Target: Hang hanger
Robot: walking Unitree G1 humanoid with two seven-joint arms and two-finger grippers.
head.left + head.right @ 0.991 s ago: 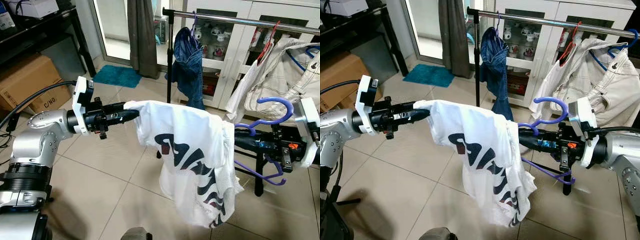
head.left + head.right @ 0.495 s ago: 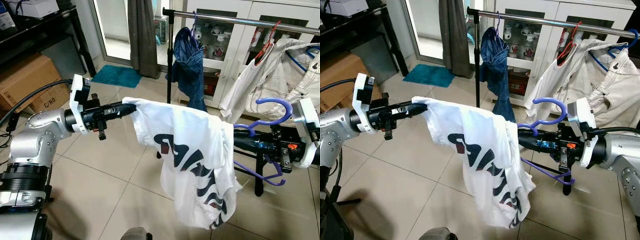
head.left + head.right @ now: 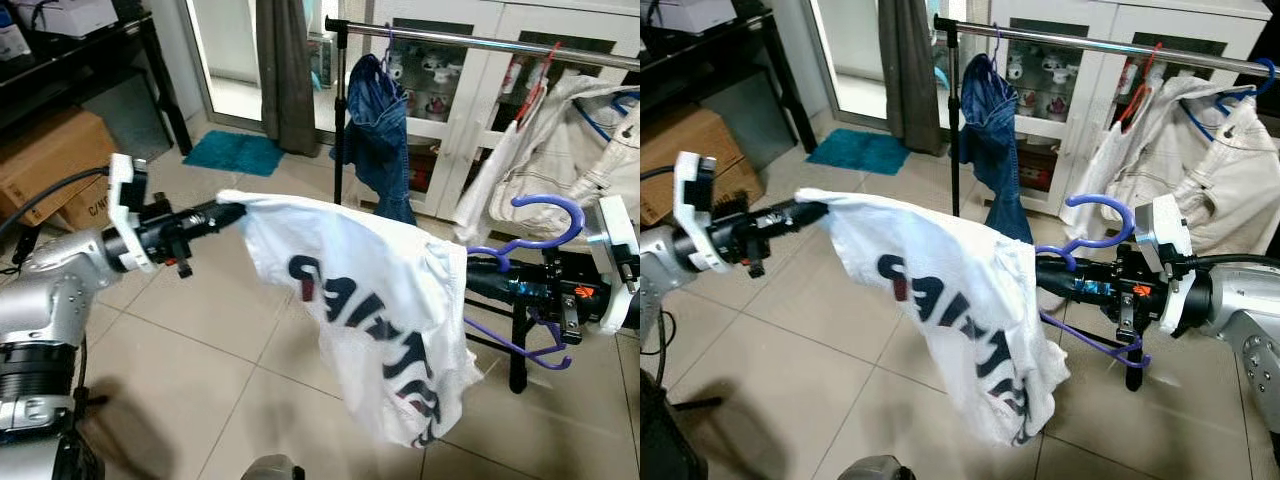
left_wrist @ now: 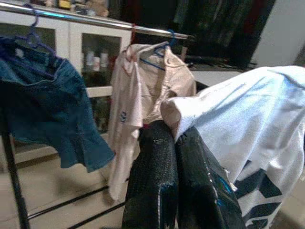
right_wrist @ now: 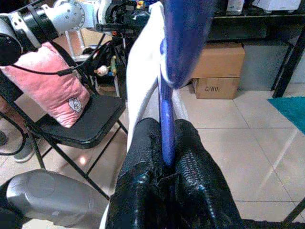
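Right pincer (image 3: 1048,276) clamped tight on purple hanger (image 3: 1095,237), hook curling upward, long axis running sideways toward the left arm. Left pincer (image 3: 228,211) pinched closed on one corner of white T-shirt (image 3: 385,320), cloth stretched between both arms, below clothes rail (image 3: 480,40).

Tiled floor (image 3: 240,350): teal mat (image 3: 236,152) at 11 o'clock; cardboard box (image 3: 50,160) at 9 o'clock; garment rack (image 3: 338,110) upright at 12 o'clock.
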